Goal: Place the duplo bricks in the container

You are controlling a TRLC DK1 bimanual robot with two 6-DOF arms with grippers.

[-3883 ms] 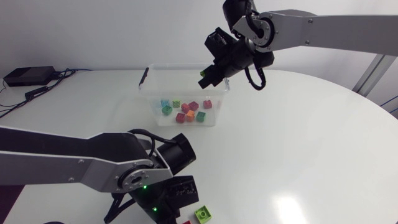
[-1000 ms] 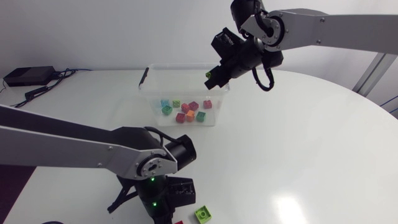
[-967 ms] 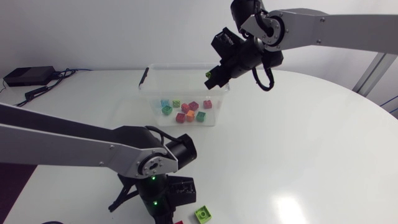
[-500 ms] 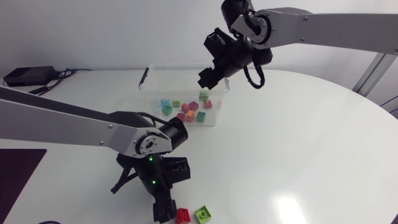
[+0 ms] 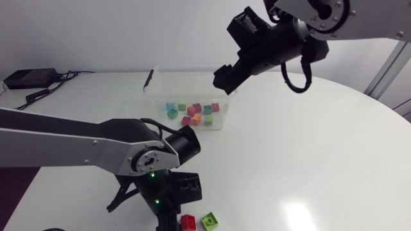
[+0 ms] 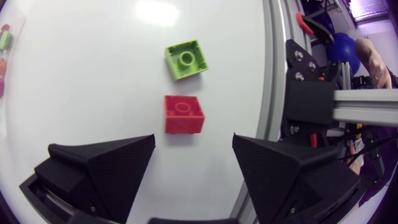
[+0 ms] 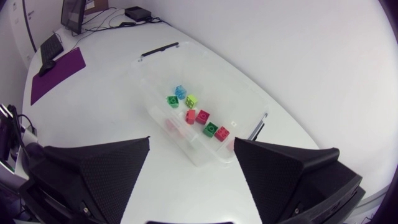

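From overhead, the left arm comes in low across the white worktop (image 5: 308,160), and the left end effector (image 5: 172,213) points down at the near edge, just beside a red brick (image 5: 188,222) and a green brick (image 5: 209,221) that lie side by side on the surface. Well apart from them stands the clear container (image 5: 153,96), holding a cluster of sorted bricks (image 5: 194,113) in blue, green, red and orange. The right end effector (image 5: 223,78) hangs above the container's far right corner, with nothing visible in it. Seen from the left wrist, the left end effector (image 6: 194,146) is spread wide and grips nothing. The red brick (image 6: 183,114) sits upside down just ahead of the gap between its fingers (image 6: 102,165), touching neither, and the green brick (image 6: 186,60) lies just beyond the red one, slightly turned. Seen from the right wrist, the right end effector (image 7: 192,149) is likewise spread and empty, looking down into the container (image 7: 217,87), where the sorted bricks (image 7: 203,116) rest loosely on its floor.
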